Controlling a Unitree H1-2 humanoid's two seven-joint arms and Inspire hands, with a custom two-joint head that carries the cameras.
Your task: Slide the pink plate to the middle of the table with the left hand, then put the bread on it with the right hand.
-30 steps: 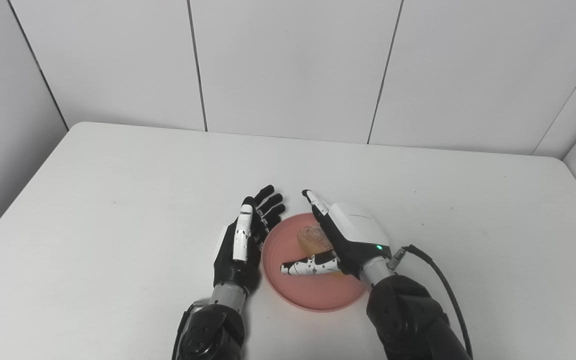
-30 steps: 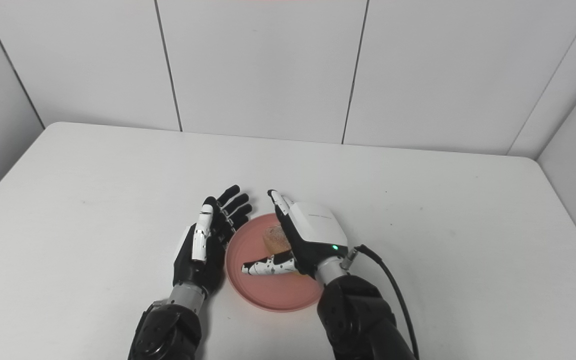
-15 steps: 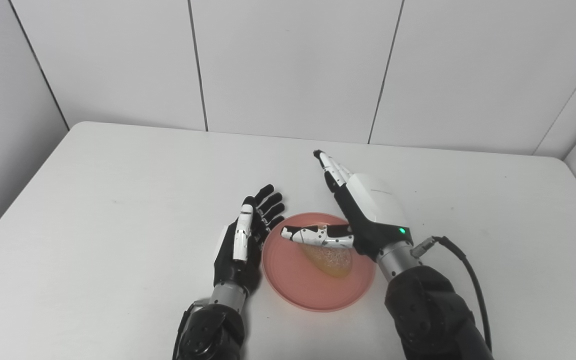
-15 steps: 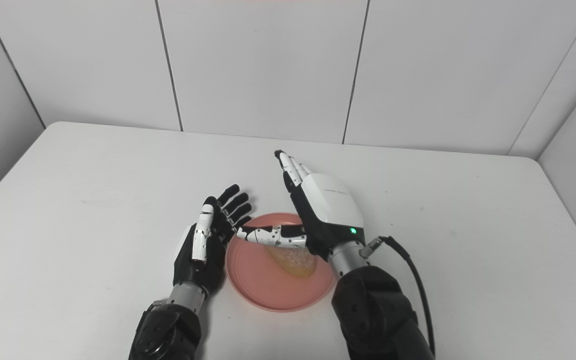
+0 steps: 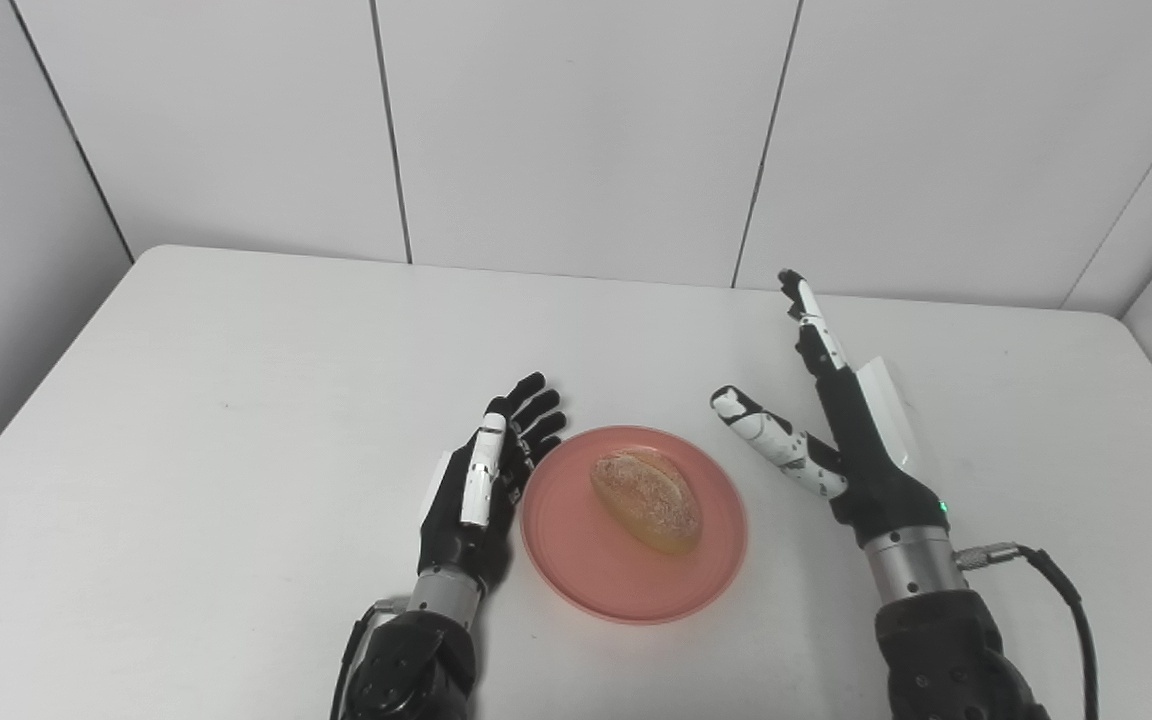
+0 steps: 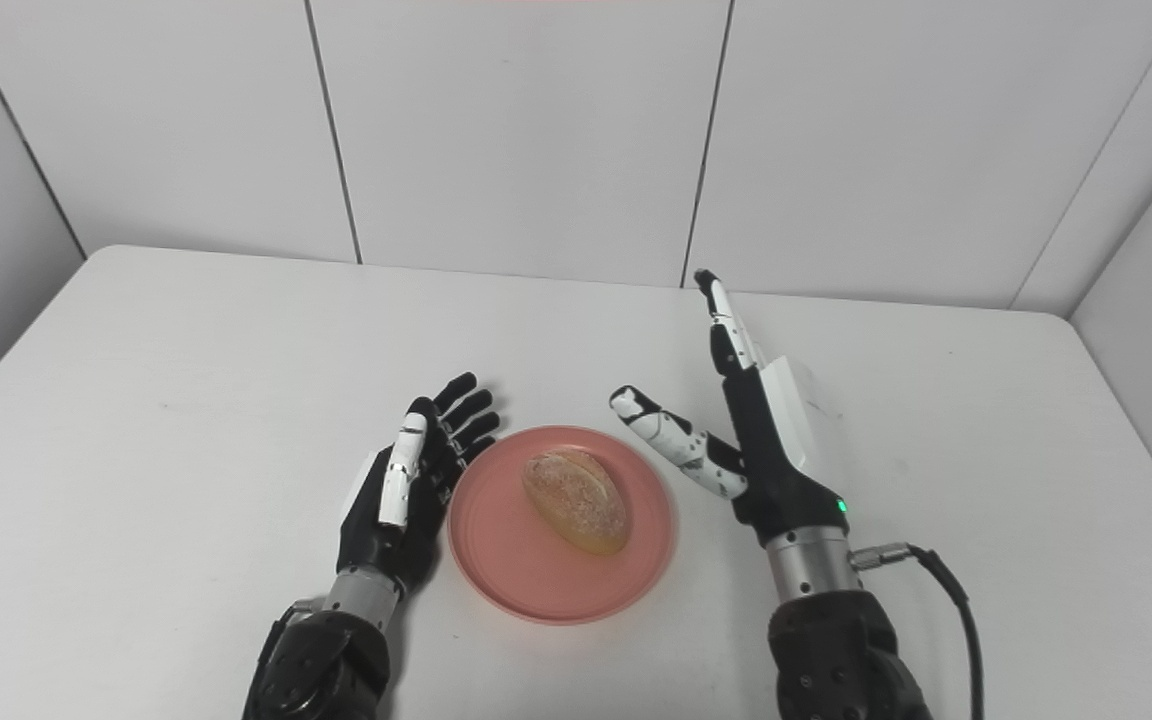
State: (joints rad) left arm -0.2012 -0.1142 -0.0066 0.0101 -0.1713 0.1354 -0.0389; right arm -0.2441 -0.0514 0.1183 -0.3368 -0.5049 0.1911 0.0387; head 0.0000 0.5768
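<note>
A pink plate (image 5: 576, 560) lies on the white table near its front middle. A golden-brown bread roll (image 5: 646, 500) lies on the plate. My left hand (image 5: 481, 480) is open, fingers apart, resting on its edge just left of the plate's rim. My right hand (image 5: 841, 420) is open and empty, raised to the right of the plate, fingers pointing up and away, thumb stretched toward the plate. The same scene shows in the right eye view, with the plate (image 6: 506, 570), the bread (image 6: 576, 500), the left hand (image 6: 406, 480) and the right hand (image 6: 756, 420).
The white table (image 5: 236, 400) is bounded by white wall panels at the back and sides. A black cable (image 5: 1056, 590) runs from my right wrist toward the bottom right.
My right hand let go of the bread on the plate, rose, and swung to the right of the plate, open. The bread now lies uncovered. My left hand has stayed in place.
</note>
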